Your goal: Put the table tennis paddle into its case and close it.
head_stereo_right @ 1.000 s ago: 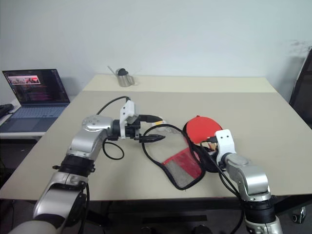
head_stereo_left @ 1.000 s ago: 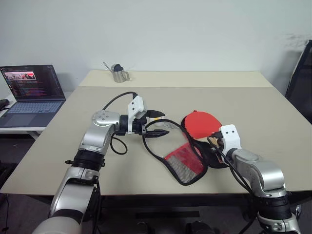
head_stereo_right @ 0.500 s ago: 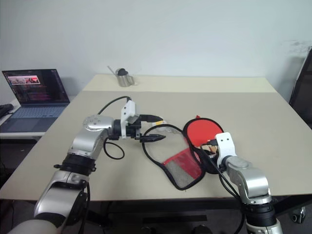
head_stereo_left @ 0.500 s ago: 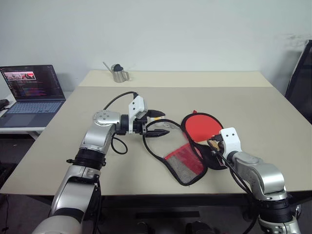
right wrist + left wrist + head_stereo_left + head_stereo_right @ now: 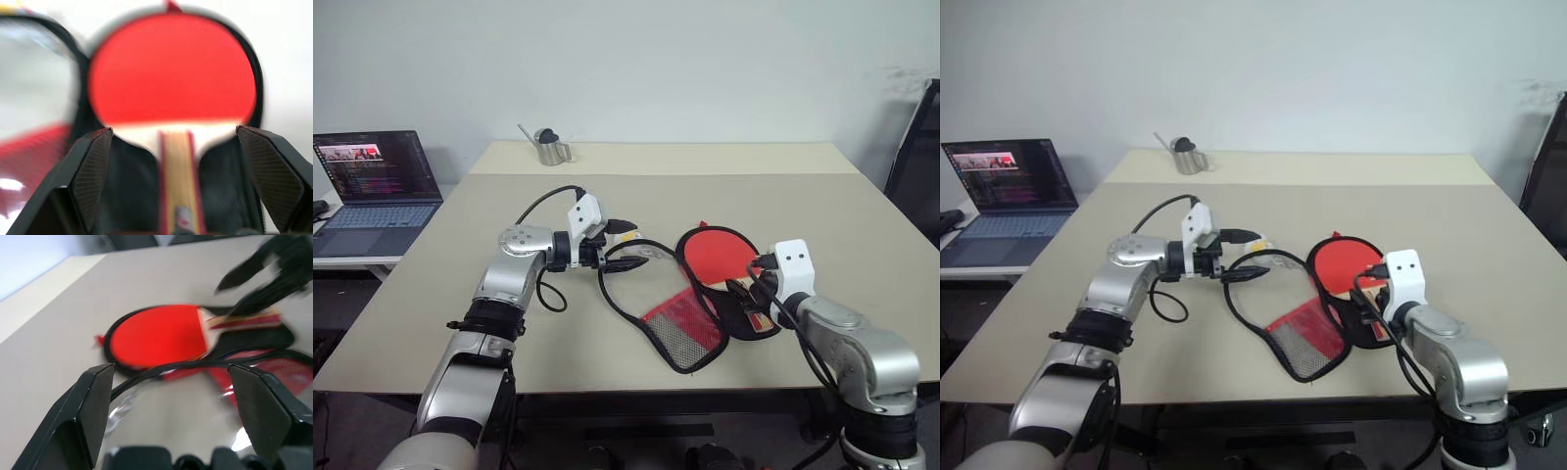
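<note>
1. Where the head views are checked, a beige table [image 5: 822, 211] against a pale wall is seen, with a laptop [image 5: 374, 186] off to the left and a small metal watering can [image 5: 548, 146] at the far edge.
2. In the left wrist view, the left gripper [image 5: 176, 396] is held part open, empty, at the case [image 5: 274, 340] rim.
3. In the right wrist view, the right gripper [image 5: 178, 161] is spread open, gripping nothing; the table tennis paddle [image 5: 171, 73] is seen lying red-faced in the black half, striped handle nearest.

Table tennis paddle [image 5: 172, 68]: red face, pale wood edge, handle striped red and tan. Case [image 5: 685, 328]: black half, red half, grey mesh pocket, black trim. Worktop [image 5: 783, 196]: beige. Watering can [image 5: 549, 147]: silver metal.
</note>
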You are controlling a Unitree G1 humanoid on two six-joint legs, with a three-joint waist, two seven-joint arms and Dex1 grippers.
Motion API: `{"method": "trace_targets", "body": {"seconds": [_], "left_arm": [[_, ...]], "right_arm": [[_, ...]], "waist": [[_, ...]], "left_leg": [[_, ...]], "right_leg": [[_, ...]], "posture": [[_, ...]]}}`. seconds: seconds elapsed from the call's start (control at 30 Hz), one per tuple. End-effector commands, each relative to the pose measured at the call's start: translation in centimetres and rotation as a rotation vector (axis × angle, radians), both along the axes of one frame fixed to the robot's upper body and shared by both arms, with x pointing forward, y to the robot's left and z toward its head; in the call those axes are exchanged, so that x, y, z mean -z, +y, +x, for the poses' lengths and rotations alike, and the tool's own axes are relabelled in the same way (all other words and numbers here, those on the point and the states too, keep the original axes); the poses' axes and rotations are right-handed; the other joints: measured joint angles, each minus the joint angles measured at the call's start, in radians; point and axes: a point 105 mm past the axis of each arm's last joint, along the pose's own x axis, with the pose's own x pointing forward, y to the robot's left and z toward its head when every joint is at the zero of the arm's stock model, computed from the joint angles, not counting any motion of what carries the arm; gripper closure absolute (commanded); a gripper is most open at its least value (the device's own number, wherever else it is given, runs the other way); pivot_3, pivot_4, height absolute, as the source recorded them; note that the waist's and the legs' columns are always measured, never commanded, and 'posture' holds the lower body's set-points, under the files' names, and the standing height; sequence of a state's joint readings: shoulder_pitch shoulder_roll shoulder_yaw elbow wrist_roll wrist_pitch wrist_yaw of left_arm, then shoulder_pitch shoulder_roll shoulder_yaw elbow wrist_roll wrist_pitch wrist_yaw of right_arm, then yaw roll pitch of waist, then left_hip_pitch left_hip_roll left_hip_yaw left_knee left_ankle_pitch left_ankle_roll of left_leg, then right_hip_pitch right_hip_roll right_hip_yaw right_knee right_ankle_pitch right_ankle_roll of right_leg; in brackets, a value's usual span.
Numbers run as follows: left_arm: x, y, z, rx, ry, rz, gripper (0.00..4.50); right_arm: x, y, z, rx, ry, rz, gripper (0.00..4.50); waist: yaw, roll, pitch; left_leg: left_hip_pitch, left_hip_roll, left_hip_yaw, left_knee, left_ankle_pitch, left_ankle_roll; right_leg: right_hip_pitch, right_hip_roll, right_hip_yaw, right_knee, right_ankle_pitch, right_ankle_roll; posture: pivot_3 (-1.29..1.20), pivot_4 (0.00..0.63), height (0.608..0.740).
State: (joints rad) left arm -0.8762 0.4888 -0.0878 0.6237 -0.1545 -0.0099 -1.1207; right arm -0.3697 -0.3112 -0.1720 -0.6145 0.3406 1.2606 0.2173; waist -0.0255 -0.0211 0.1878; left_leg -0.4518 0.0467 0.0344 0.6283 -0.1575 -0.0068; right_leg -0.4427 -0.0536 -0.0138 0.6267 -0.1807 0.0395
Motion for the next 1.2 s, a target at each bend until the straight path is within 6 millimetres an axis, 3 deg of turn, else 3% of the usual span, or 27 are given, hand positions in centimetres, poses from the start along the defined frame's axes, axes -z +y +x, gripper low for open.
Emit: {"method": "trace_targets", "body": {"seconds": [0.03, 0.23, 0.43, 0.7, 0.83, 1.2], "left_arm": [[-1.5, 3.2, 2.0, -0.19, -0.095, -0.022, 0.45], [0.9, 6.8, 3.3, -0.369, -0.086, 0.07, 0.45], [2.9, 8.9, 3.2, -0.423, -0.018, 0.125, 0.45], [5.3, 9.9, 0.6, -0.265, 0.169, 0.175, 0.45], [5.7, 9.3, 0.4, -0.225, 0.194, 0.151, 0.45], [7.2, 4.7, -0.2, -0.07, 0.231, 0.124, 0.45]], "right_arm": [[-2.9, 0.1, -1.5, -0.073, -0.094, 0.02, 0.06], [-4.3, -0.3, -2.1, -0.128, -0.116, 0.01, 0.06], [-4.4, -0.4, -2.0, -0.126, -0.116, 0.002, 0.06], [-3.9, -0.1, -2.4, -0.154, -0.104, -0.002, 0.06], [-4.0, 0.0, -2.6, -0.168, -0.11, 0.002, 0.06], [-4.5, -0.3, -3.4, -0.198, -0.131, 0.0, 0.06]], "waist": [[-0.001, 0.0, 0.0], [0.0, 0.0, 0.0], [-0.001, 0.0, 0.0], [-0.001, 0.0, 0.0], [-0.001, 0.0, 0.0], [0.002, 0.0, 0.0]], "left_leg": [[0.0, 0.0, 0.0, 0.0, 0.0, 0.0], [0.0, 0.0, 0.0, 0.0, -0.001, -0.002], [0.0, 0.0, 0.001, -0.001, -0.003, -0.006], [-0.001, 0.001, 0.001, -0.004, -0.003, -0.004], [-0.002, 0.001, 0.002, -0.004, -0.002, -0.003], [-0.003, 0.001, 0.002, -0.004, -0.002, -0.003]], "right_leg": [[0.0, 0.0, 0.0, 0.0, 0.0, 0.0], [0.0, -0.001, -0.001, -0.001, 0.0, 0.0], [0.0, -0.001, -0.001, -0.003, 0.0, 0.0], [0.0, -0.001, -0.002, -0.009, 0.0, 0.0], [0.0, -0.002, -0.002, -0.01, 0.0, 0.0], [0.001, -0.001, -0.002, -0.012, 0.0, 0.0]], "posture": [[0.0, 0.15, 0.74], [0.0, 0.15, 0.74], [0.0, 0.15, 0.74], [0.0, 0.15, 0.74], [0.0, 0.15, 0.74], [0.0, 0.15, 0.74]]}}
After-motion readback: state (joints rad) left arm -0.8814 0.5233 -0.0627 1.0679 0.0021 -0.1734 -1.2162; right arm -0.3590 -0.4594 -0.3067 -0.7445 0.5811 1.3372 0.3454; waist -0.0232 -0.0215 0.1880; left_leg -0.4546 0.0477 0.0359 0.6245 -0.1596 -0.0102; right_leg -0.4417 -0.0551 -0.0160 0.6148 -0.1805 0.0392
